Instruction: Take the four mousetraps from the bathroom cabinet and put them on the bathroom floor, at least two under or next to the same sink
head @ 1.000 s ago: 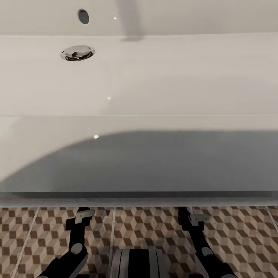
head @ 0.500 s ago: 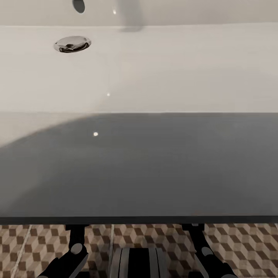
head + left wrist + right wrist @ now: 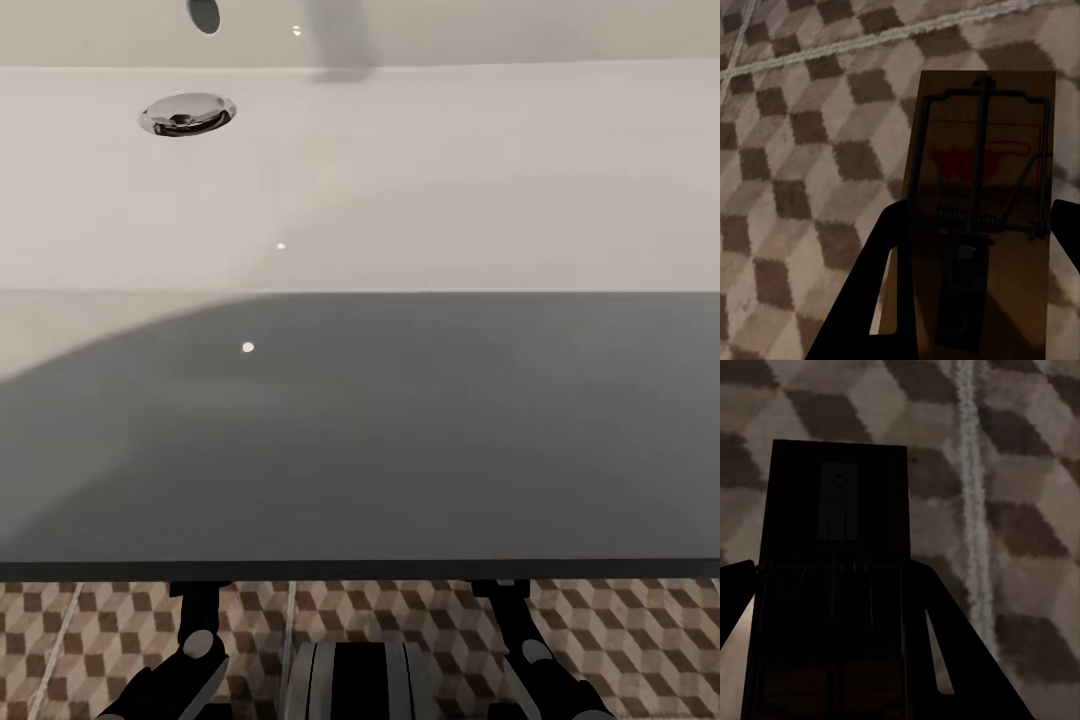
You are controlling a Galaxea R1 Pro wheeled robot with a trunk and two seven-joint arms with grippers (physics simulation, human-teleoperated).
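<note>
In the left wrist view my left gripper [image 3: 980, 217] is shut on a mousetrap [image 3: 982, 150], a brown wooden slab with a wire spring and a red mark, held just above the bathroom floor [image 3: 795, 150]. My right gripper [image 3: 832, 566] is shut on a second mousetrap [image 3: 836, 495], which is dark in shadow over the floor [image 3: 1020, 532]. From the head view the white sink [image 3: 400, 190] spreads across the picture, and its shaded front edge hides both grippers. My left arm [image 3: 195, 650] and right arm [image 3: 525, 640] reach under that edge. The cabinet is out of view.
The sink's chrome drain [image 3: 187, 113] and overflow hole [image 3: 204, 12] sit at the far left of the basin. A strip of cube-patterned floor [image 3: 620, 630] shows below the sink's edge, with my base [image 3: 360, 680] between the arms. A pale grout line [image 3: 971, 510] runs beside the right mousetrap.
The head view has shifted since one second ago: the sink's front edge now reaches lower and covers both grippers, which showed below it before. Nothing differs over the last half second.
</note>
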